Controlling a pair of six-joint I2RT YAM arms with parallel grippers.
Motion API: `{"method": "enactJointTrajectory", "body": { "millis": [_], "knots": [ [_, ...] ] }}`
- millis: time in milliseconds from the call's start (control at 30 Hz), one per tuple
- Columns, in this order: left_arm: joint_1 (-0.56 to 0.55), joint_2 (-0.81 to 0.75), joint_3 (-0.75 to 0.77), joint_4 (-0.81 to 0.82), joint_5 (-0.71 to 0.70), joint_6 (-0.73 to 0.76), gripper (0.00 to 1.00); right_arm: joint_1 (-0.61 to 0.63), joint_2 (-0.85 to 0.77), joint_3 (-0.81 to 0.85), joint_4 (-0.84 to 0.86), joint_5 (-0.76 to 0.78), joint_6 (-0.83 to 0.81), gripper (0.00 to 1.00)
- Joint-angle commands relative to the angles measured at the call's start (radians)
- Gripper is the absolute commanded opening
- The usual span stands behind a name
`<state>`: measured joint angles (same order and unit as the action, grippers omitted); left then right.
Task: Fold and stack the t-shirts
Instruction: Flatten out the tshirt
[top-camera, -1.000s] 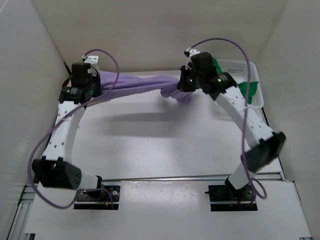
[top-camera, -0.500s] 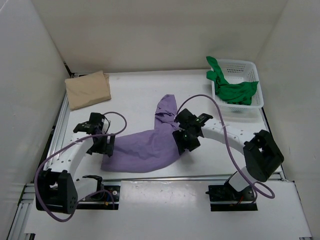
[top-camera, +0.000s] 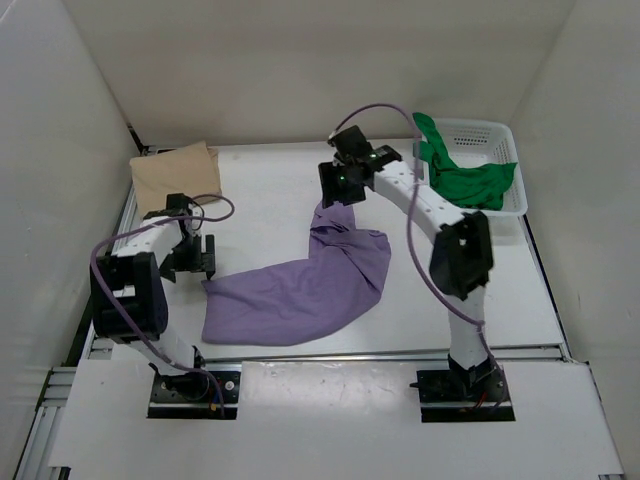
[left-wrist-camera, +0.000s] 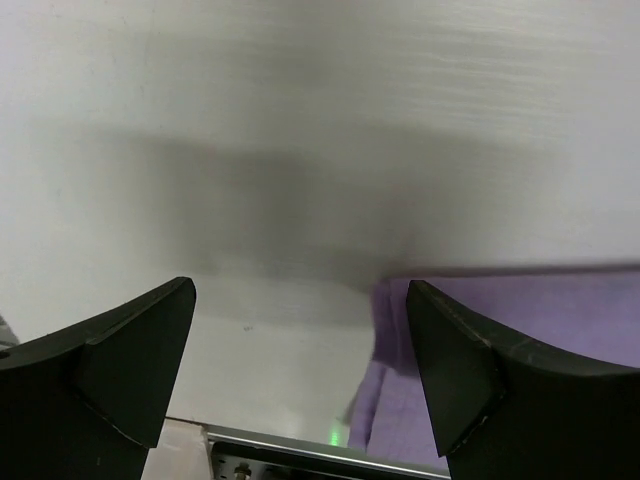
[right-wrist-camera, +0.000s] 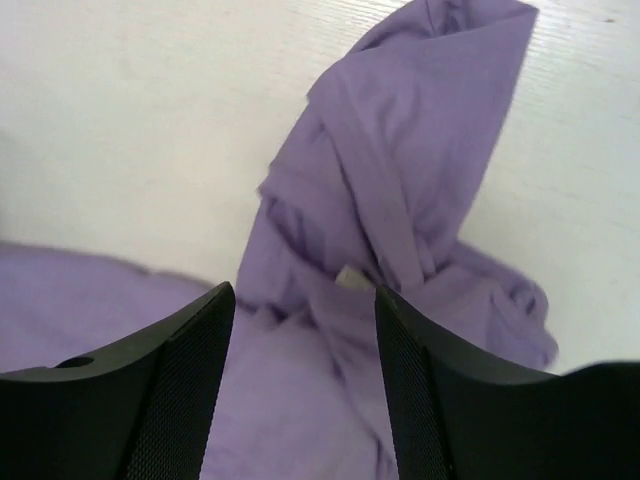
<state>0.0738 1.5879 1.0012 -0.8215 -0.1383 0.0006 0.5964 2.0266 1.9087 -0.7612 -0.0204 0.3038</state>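
Left gripper (top-camera: 197, 258): its jaws stood wide apart and it held nothing. In the left wrist view mostly bare table (top-camera: 270, 190) showed between the two black fingers (left-wrist-camera: 120, 360), with an edge of the purple t-shirt by the right one.
Right gripper (top-camera: 338, 185): its jaws were also apart, less wide, and they clamped nothing. It pointed down over the cloth. I could not tell if the fingers (right-wrist-camera: 170, 390) touched the cloth.
Purple t-shirt (top-camera: 300, 285): it lay unfolded on the table between the two grippers. The wide part was spread rather flat, and one corner of it lay just beside the left gripper, on the gripper's right side. The narrow end was bunched and twisted, and it lay directly under and ahead of the right gripper. In the right wrist view this twisted cloth filled the gap between the fingers.
Tan t-shirt (top-camera: 178, 178): it was folded into a neat block and lay beyond the left gripper, well apart from it.
Green t-shirt (top-camera: 465, 180): it was crumpled inside the basket, to the right of the right gripper. One part hung over the rim on the side facing this gripper.
Basket (top-camera: 505, 135): white plastic mesh, near the right gripper but apart from it.
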Motion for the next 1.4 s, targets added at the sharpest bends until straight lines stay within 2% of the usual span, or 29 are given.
{"method": "enactJointTrajectory", "body": {
  "millis": [0, 100, 333, 467, 500, 533, 567, 600, 667, 700, 767, 800, 900, 967, 1067, 1133, 1233, 1300, 1367],
  "knots": [
    [0.03, 0.026, 0.02, 0.051, 0.026, -0.001, 0.97, 0.005, 0.166, 0.122, -0.151, 0.045, -0.046, 0.65],
    [0.03, 0.038, 0.02, 0.051, 0.127, -0.001, 0.96, 0.005, 0.205, 0.099, -0.151, 0.01, -0.058, 0.68],
    [0.041, -0.098, 0.03, 0.009, 0.293, -0.001, 0.96, 0.005, 0.147, -0.149, -0.093, 0.036, -0.058, 0.69],
    [0.018, -0.088, -0.004, -0.03, 0.281, -0.001, 0.96, 0.005, 0.138, -0.172, -0.093, 0.045, -0.048, 0.49],
    [0.018, -0.071, -0.018, -0.03, 0.272, -0.001, 0.96, 0.005, 0.138, -0.172, -0.093, 0.045, -0.048, 0.38],
    [0.018, -0.054, -0.03, -0.03, 0.272, -0.001, 0.96, 0.005, 0.129, -0.172, -0.093, 0.045, -0.039, 0.32],
    [0.018, -0.022, -0.041, -0.03, 0.282, -0.001, 0.92, 0.005, 0.129, -0.172, -0.093, 0.045, -0.038, 0.26],
    [0.018, -0.01, -0.053, -0.021, 0.299, -0.001, 0.9, 0.005, 0.118, -0.172, -0.093, 0.045, -0.038, 0.14],
    [0.009, 0.015, -0.053, -0.021, 0.371, -0.001, 0.77, 0.005, 0.104, -0.159, -0.093, 0.057, -0.029, 0.07],
    [0.0, 0.049, -0.04, -0.021, 0.394, -0.001, 0.57, 0.005, 0.08, -0.148, -0.093, 0.057, -0.029, 0.03],
    [-0.009, 0.11, -0.016, -0.062, 0.419, -0.001, 0.31, -0.004, 0.049, -0.102, -0.093, 0.066, -0.029, 0.03],
    [-0.009, 0.122, -0.007, -0.062, 0.419, -0.001, 0.1, -0.004, 0.038, -0.083, -0.093, 0.066, -0.029, 0.01],
    [-0.009, 0.112, 0.025, -0.073, 0.393, -0.001, 0.1, -0.017, -0.021, -0.01, -0.102, 0.066, -0.029, 0.0],
    [-0.009, 0.08, 0.069, -0.073, 0.32, -0.001, 0.1, -0.055, -0.084, 0.03, -0.102, 0.066, 0.001, 0.0],
    [0.0, -0.018, 0.242, -0.073, 0.234, -0.001, 0.1, -0.119, -0.188, 0.03, -0.04, 0.031, 0.046, 0.0],
    [0.0, -0.08, 0.414, -0.082, 0.177, -0.001, 0.1, -0.156, -0.25, -0.011, 0.005, -0.007, 0.07, 0.0],
    [-0.011, -0.141, 0.572, -0.102, 0.147, -0.001, 0.1, -0.228, -0.367, -0.127, 0.089, -0.07, 0.104, 0.0],
    [-0.011, -0.17, 0.583, -0.126, 0.137, -0.001, 0.1, -0.25, -0.434, -0.204, 0.115, -0.127, 0.118, 0.01],
    [-0.02, -0.227, 0.47, -0.148, 0.137, -0.001, 0.1, -0.25, -0.482, -0.347, 0.115, -0.165, 0.118, 0.12]
  ]
}}
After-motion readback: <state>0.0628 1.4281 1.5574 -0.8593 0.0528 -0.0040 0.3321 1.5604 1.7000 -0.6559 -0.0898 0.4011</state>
